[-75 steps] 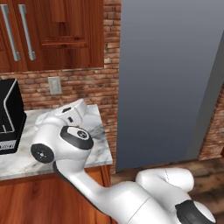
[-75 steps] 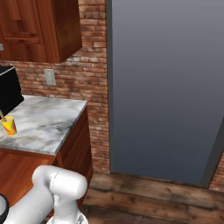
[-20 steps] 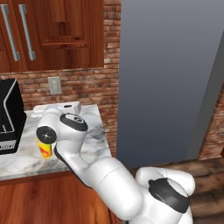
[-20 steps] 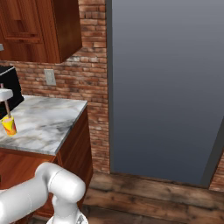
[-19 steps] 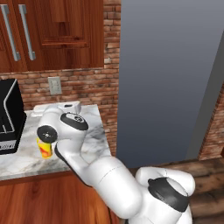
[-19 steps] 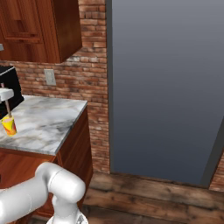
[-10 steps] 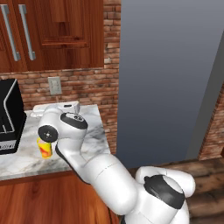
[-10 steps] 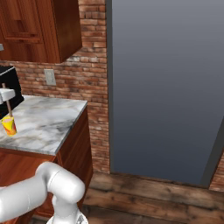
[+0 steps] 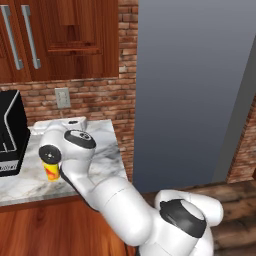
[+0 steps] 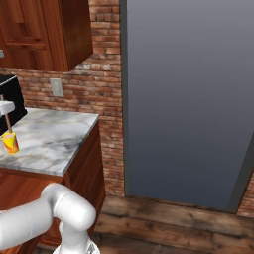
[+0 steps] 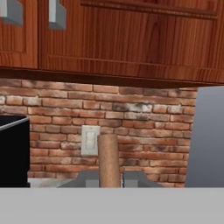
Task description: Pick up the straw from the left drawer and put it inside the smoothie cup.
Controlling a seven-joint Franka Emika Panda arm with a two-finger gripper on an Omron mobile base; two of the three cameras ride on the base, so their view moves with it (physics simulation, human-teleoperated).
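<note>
The gripper (image 11: 109,180) is standing closed on the straw (image 11: 108,159), whose blunt, pale tan shaft is rising straight up between the two dark finger tips in the hand view, in front of a white wall switch (image 11: 90,140) on the red brick wall (image 11: 144,127). In the right base view the straw (image 10: 7,122) is showing as a thin upright stick, its upper end above the white hand and its lower end reaching down to the rim of the smoothie cup (image 10: 10,142). The cup, a small yellow tumbler with a red-orange marking, is sitting on the marble counter (image 10: 54,136) near a black appliance (image 9: 11,132). In the left base view the arm is partly covering the cup (image 9: 50,171).
</note>
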